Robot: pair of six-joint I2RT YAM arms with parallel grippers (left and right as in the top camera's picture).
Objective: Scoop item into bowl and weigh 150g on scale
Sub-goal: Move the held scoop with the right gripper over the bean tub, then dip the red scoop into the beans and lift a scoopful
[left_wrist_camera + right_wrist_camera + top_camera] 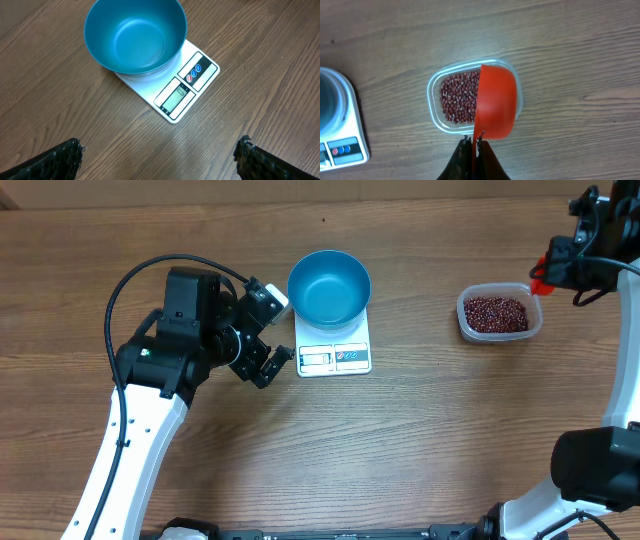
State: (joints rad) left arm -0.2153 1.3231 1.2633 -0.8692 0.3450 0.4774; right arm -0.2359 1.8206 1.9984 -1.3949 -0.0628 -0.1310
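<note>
- Scale (334, 358): white, flat on the desk (400, 450), about mid-desk. Display and blue-marked buttons run along its near edge. The display is lit, but the reading is too small to make out.
- Bowl (329, 285): bright blue, upright on the far part of the scale, with its rim overhanging the far edge. The inside shows plain blue.
- Beans (497, 312): a dark red heap inside the clear tub (466, 323). The tub stands on the desk to the right of the scale, well apart from it.
- Left fingers (278, 330): just left of the scale, beside the bowl, spread wide apart with nothing between them. In the left wrist view both black tips sit at the bottom corners of the frame, with bowl and scale ahead of them.
- Right fingers (476, 150): pressed together on the thin handle of a red scoop (495, 102).
- Scoop: its cup lies over the right part of the tub, covering the beans on that side; those on the left stay exposed. I cannot tell whether it touches the heap or carries any beans.
- In the overhead view only a small red piece shows, at the tub's far right corner.
</note>
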